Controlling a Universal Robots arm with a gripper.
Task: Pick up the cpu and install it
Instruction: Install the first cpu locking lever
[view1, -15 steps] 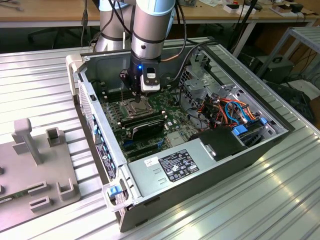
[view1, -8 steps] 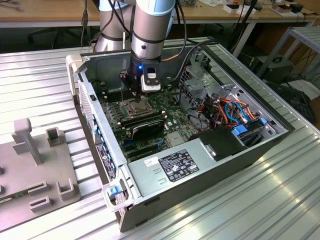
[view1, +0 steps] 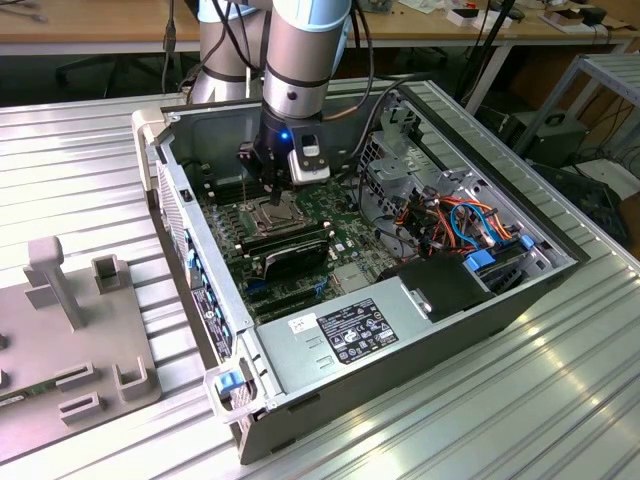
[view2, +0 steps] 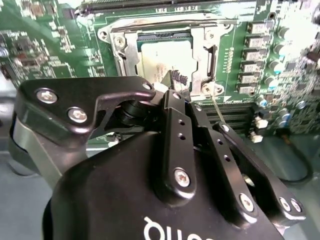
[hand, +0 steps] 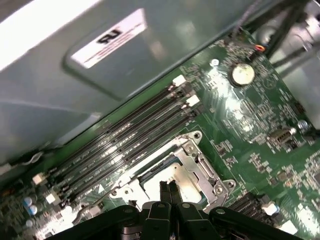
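Over the socket (hand: 172, 172), the hand (hand: 169, 189), fingers pressed together, meets the cpu (hand: 170, 177), which should sit flat and square.

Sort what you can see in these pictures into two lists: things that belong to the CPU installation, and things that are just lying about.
Belonging to the job:
- gripper, shut, over the socket
- CPU lying in the socket
- CPU socket frame
- motherboard

Just lying about:
- grey fixture block at the exterior view's left
- power supply
- orange and blue cables
- coin battery
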